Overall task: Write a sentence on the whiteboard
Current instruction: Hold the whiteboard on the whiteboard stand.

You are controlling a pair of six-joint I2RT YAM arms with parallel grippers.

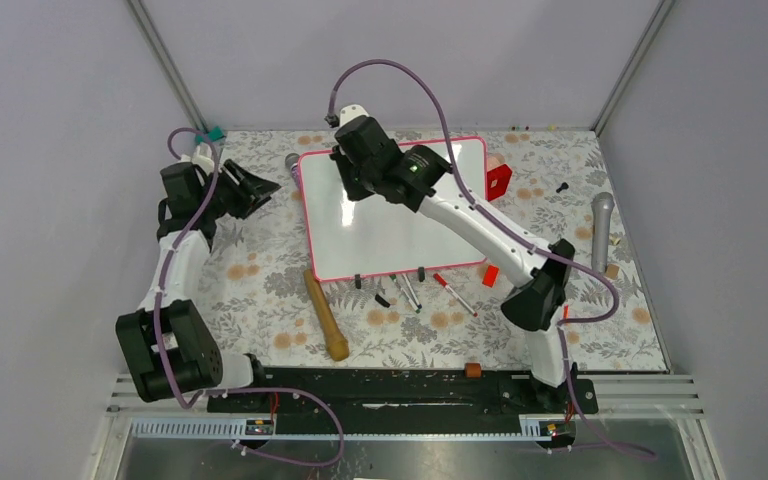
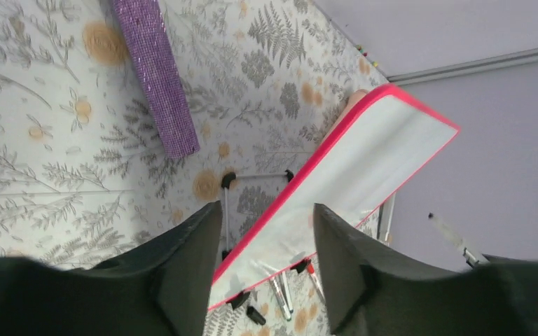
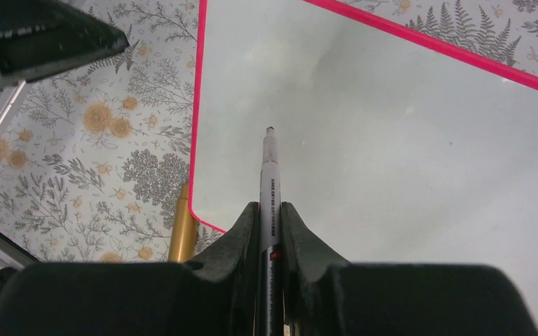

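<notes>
The whiteboard (image 1: 400, 225) stands tilted mid-table, glossy white with a pink-red frame and black clips on its near edge. My right gripper (image 1: 348, 172) hangs over its far left part, shut on a grey marker (image 3: 270, 182) whose tip points down at the white surface (image 3: 392, 140). No sentence shows on the parts of the board I can see. My left gripper (image 1: 258, 190) is open just left of the board with nothing between its fingers. In the left wrist view, that gripper (image 2: 266, 210) looks along the board's pink edge (image 2: 322, 150).
A wooden mallet (image 1: 326, 315) lies by the board's near left corner. Loose markers (image 1: 407, 292) and a black cap (image 1: 382, 300) lie in front of the board. A red block (image 1: 498, 180) stands at its right edge. A microphone (image 1: 602, 230) lies far right, a purple glittery cylinder (image 2: 155, 70) far left.
</notes>
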